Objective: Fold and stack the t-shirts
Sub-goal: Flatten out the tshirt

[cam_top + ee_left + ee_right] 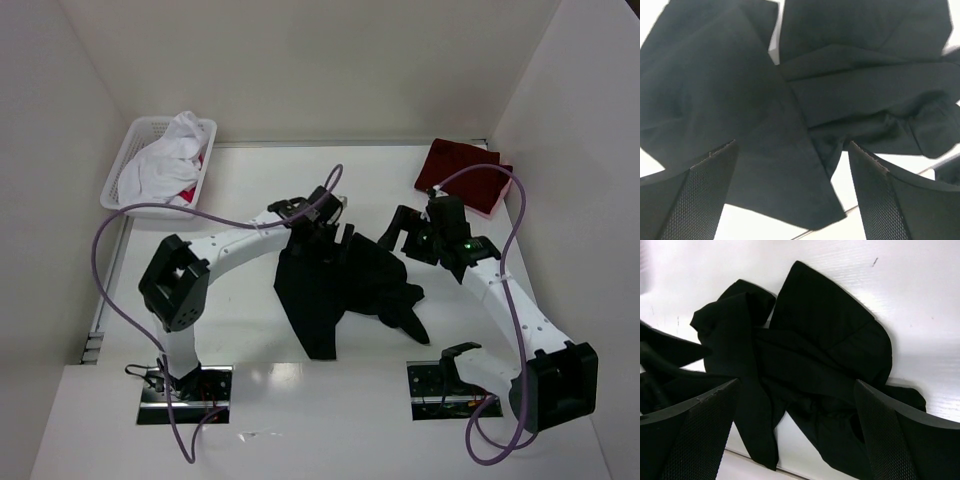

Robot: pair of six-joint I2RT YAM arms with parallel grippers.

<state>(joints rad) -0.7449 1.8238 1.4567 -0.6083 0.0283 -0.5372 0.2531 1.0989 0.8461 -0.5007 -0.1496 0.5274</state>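
Observation:
A black t-shirt (pixel 340 290) lies crumpled in the middle of the table, with folds and a sleeve sticking out. My left gripper (pixel 328 228) hovers over its far left part, jaws wide open; the wrist view shows black cloth (pixel 790 100) below and between the fingers (pixel 700 195), not pinched. My right gripper (pixel 403 236) is open above the shirt's far right edge, and the bunched black cloth (pixel 810 365) fills its wrist view beneath the fingers (pixel 895 440). A dark red t-shirt (pixel 462 175) lies folded at the back right. White and red t-shirts (pixel 172 160) sit heaped in a basket.
The white lattice basket (pixel 125 165) stands at the back left corner. White walls close the table in at the back and on both sides. Purple cables loop off both arms. The arms' bases (pixel 185 385) are at the near edge.

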